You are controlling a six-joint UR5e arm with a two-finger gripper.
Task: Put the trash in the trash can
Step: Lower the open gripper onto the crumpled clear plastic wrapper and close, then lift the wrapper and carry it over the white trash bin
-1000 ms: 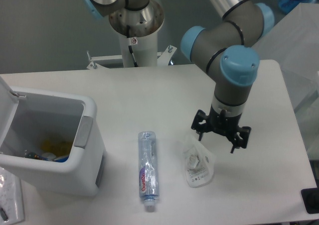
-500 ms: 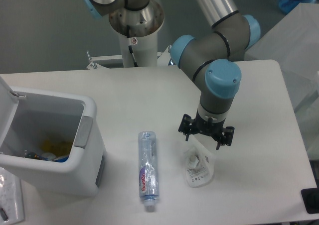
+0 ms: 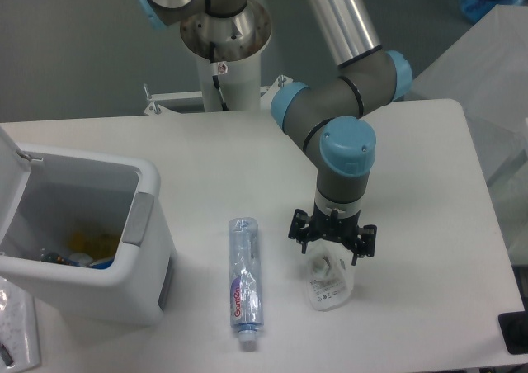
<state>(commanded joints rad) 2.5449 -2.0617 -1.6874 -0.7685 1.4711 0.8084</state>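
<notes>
The gripper (image 3: 332, 243) is positioned directly over the upper end of the clear plastic pouch (image 3: 330, 280), pointing down toward the table (image 3: 429, 224). Its two fingers are spread apart, one at each side of the pouch's top; contact with the pouch cannot be determined from this view. Nothing is held between the fingers.

The pouch is located on the table at 6 o'clock from the gripper, lying flat, with dark print visible on its lower half. The bottle (image 3: 243, 280) is located at 9 o'clock from the pouch, apart from it, lying on its side with the white cap toward the near table edge and the blue-and-red label on its lower half.

The trash can (image 3: 144, 249) is located at 9 o'clock from the bottle, near the left table edge. Its lid (image 3: 10, 146) is raised, and the interior is exposed; small coloured items are seen at the bottom. A grey tab is fitted on the side facing the bottle.
</notes>
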